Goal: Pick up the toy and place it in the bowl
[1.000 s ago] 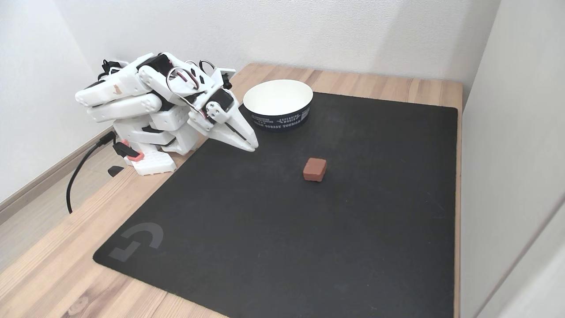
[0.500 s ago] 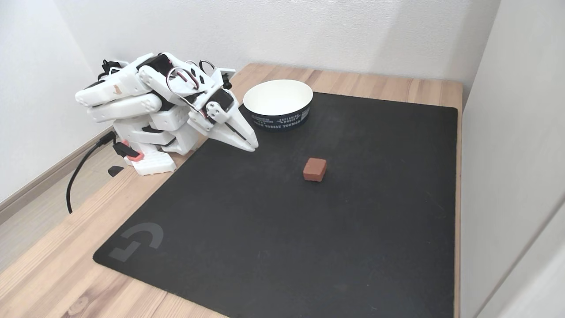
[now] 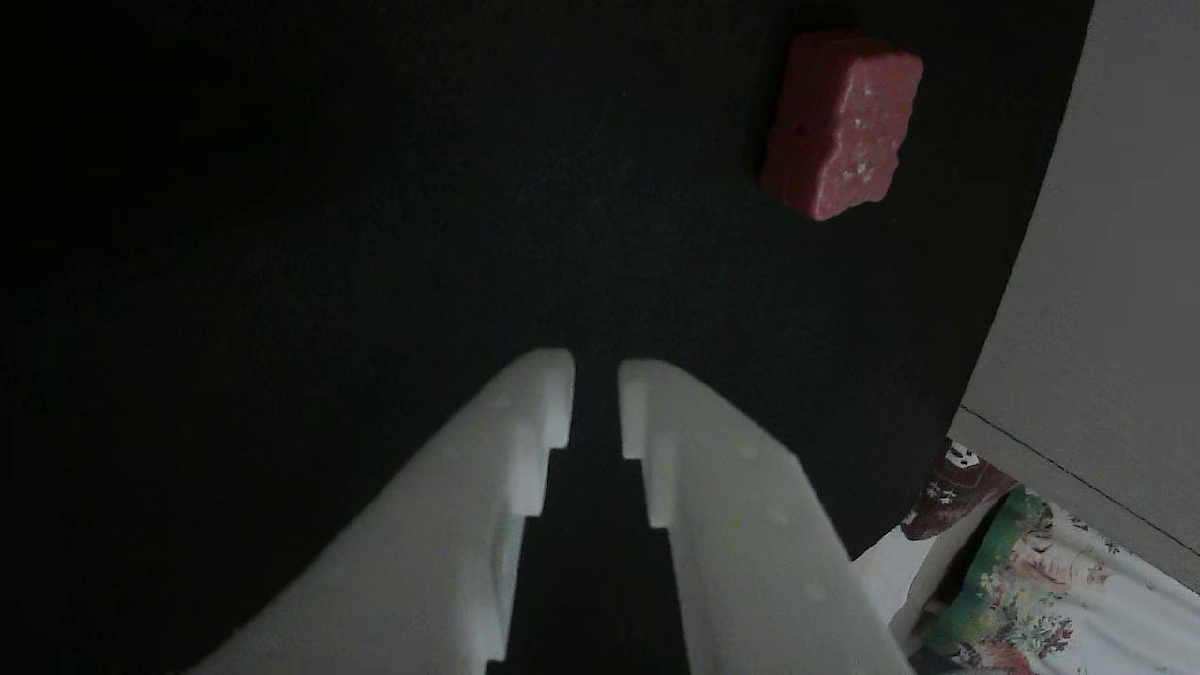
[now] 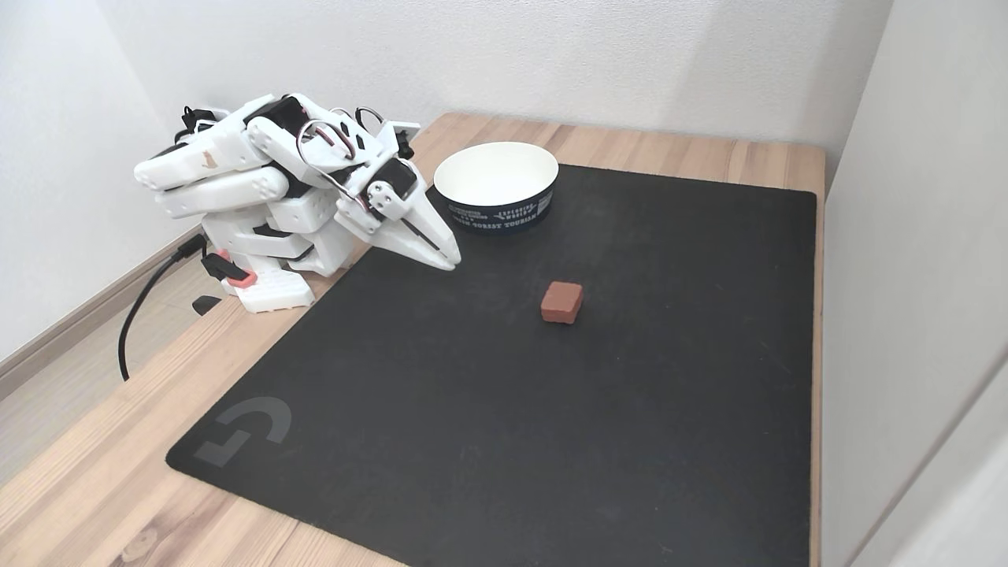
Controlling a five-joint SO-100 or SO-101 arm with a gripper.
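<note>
The toy (image 4: 561, 302), a small dark-red block, lies flat on the black mat, right of the mat's middle in the fixed view. In the other view the toy (image 3: 839, 122) sits at the upper right, its speckled face and wavy edges showing. The bowl (image 4: 496, 214) is round, white inside with a dark lettered band outside, and stands at the mat's far edge. My gripper (image 4: 450, 260) is folded low by the arm's base, left of the bowl and well apart from the toy. Its white fingers (image 3: 525, 441) stand almost together with nothing between them, so the gripper (image 3: 596, 375) is shut.
A black mat (image 4: 512, 441) covers most of the wooden table (image 4: 94, 480). Walls rise close behind and along the right side (image 4: 913, 236). A black cable (image 4: 138, 315) hangs off the table's left edge beside the arm's base (image 4: 268, 287).
</note>
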